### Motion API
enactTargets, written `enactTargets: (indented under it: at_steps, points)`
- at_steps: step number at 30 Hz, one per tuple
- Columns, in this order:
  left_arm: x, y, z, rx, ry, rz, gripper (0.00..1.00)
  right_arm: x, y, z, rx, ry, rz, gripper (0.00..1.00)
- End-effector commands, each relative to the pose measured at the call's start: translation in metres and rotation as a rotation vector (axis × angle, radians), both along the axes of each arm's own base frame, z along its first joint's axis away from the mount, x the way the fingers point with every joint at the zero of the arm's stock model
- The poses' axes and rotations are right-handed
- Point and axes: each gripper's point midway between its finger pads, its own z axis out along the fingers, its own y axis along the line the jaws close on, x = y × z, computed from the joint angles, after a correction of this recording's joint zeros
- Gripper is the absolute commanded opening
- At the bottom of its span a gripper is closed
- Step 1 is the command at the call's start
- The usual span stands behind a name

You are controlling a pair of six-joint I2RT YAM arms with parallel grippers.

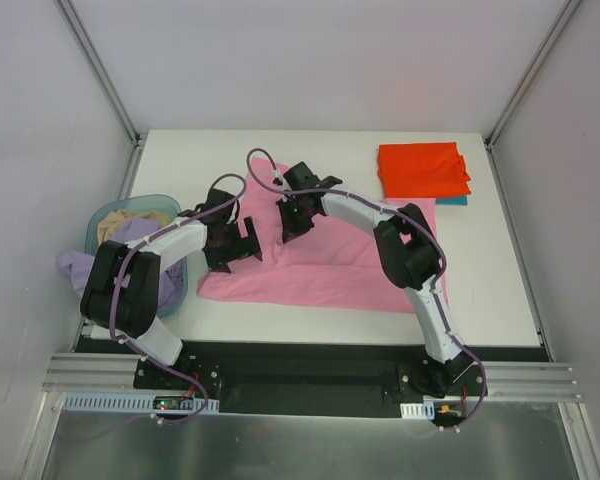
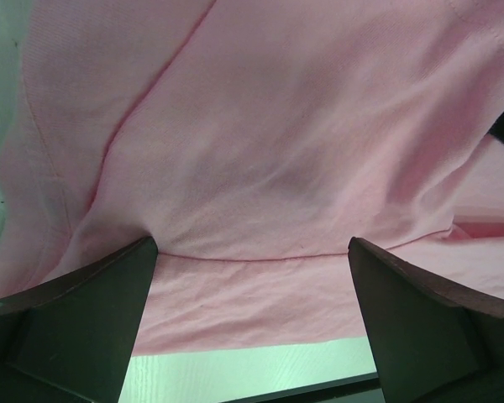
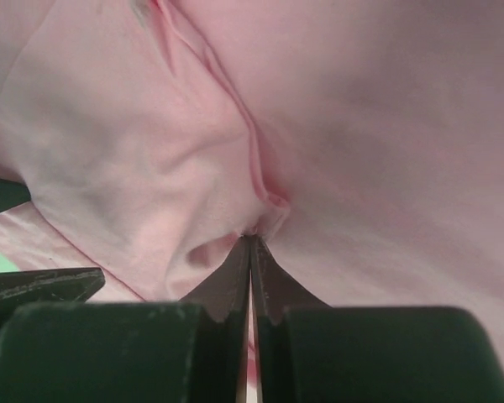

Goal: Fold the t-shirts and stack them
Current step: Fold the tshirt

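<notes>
A bright pink t-shirt (image 1: 320,270) lies spread on the middle of the white table. My right gripper (image 1: 292,222) is shut on a pinched fold of the pink t-shirt (image 3: 260,220) left of its middle. My left gripper (image 1: 238,245) is open over the shirt's left part; the pink cloth (image 2: 260,168) lies between and beyond its fingers (image 2: 92,319). A folded orange-red t-shirt (image 1: 423,169) lies at the far right on top of a teal t-shirt (image 1: 452,200), of which only an edge shows. A pale lavender t-shirt (image 1: 80,266) hangs over the basket's rim.
A round light-blue basket (image 1: 105,215) with tan cloth (image 1: 140,213) in it stands at the table's left edge. The table's near edge (image 2: 260,361) shows just below the pink shirt in the left wrist view.
</notes>
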Motion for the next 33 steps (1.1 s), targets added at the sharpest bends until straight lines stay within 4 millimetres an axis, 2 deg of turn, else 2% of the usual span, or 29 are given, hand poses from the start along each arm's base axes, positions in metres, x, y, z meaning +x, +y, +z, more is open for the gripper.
enactTargets:
  at_steps: [1, 4, 8, 13, 15, 16, 17, 19, 20, 22, 23, 24, 27, 28, 30, 31, 33]
  points:
    - [-0.011, 0.012, -0.002, 0.047, 0.014, 0.037, 0.99, 0.016, -0.015, 0.061, -0.008, -0.155, -0.017, 0.01]
    - [-0.013, 0.012, -0.003, 0.049, 0.024, 0.045, 0.99, 0.016, -0.023, 0.064, -0.033, -0.169, -0.02, 0.01]
    - [-0.014, 0.011, -0.003, 0.044, 0.025, 0.042, 0.99, 0.015, -0.032, 0.058, -0.063, -0.153, -0.015, 0.01]
    - [-0.012, 0.009, 0.001, 0.028, 0.018, 0.036, 0.99, 0.013, -0.039, 0.055, -0.081, -0.132, -0.033, 0.09]
    - [-0.011, 0.007, 0.004, 0.021, 0.012, 0.033, 0.99, 0.011, -0.041, 0.056, -0.087, -0.126, -0.041, 0.18]
    - [-0.011, 0.006, 0.005, 0.016, 0.01, 0.028, 0.99, 0.01, -0.043, 0.056, -0.093, -0.122, -0.043, 0.23]
    - [-0.01, 0.005, 0.007, 0.012, 0.005, 0.027, 0.99, 0.008, -0.044, 0.062, -0.086, -0.129, -0.045, 0.41]
    - [-0.006, 0.003, 0.012, -0.001, -0.01, 0.017, 0.99, 0.004, -0.049, 0.067, -0.085, -0.124, -0.046, 0.57]
    - [-0.004, 0.002, 0.013, -0.002, -0.015, 0.012, 0.99, 0.002, -0.051, 0.07, -0.08, -0.121, -0.044, 0.76]
    - [0.002, 0.0, 0.018, -0.008, -0.032, 0.005, 0.99, -0.005, -0.059, 0.081, -0.053, -0.118, -0.05, 0.84]
    - [0.004, -0.002, 0.02, -0.013, -0.037, 0.002, 0.99, -0.007, -0.063, 0.085, -0.05, -0.121, -0.055, 0.98]
    - [0.008, -0.004, 0.026, -0.023, -0.051, 0.0, 0.99, -0.014, -0.075, 0.093, -0.046, -0.129, -0.067, 0.97]
    - [0.019, -0.01, 0.04, -0.044, -0.092, -0.007, 0.99, -0.024, -0.094, 0.102, -0.031, -0.155, -0.098, 0.97]
    - [0.021, -0.012, 0.044, -0.052, -0.102, -0.011, 0.99, -0.035, -0.104, 0.107, -0.02, -0.172, -0.11, 0.97]
    - [0.031, -0.017, 0.055, -0.06, -0.136, -0.024, 0.99, -0.045, -0.12, 0.104, -0.035, -0.18, -0.138, 0.97]
    - [0.034, -0.018, 0.054, -0.057, -0.136, -0.031, 0.99, -0.058, -0.133, 0.102, -0.044, -0.177, -0.15, 0.97]
    - [0.044, -0.022, 0.058, -0.055, -0.154, -0.047, 0.99, -0.066, -0.154, 0.096, -0.078, -0.174, -0.184, 0.97]
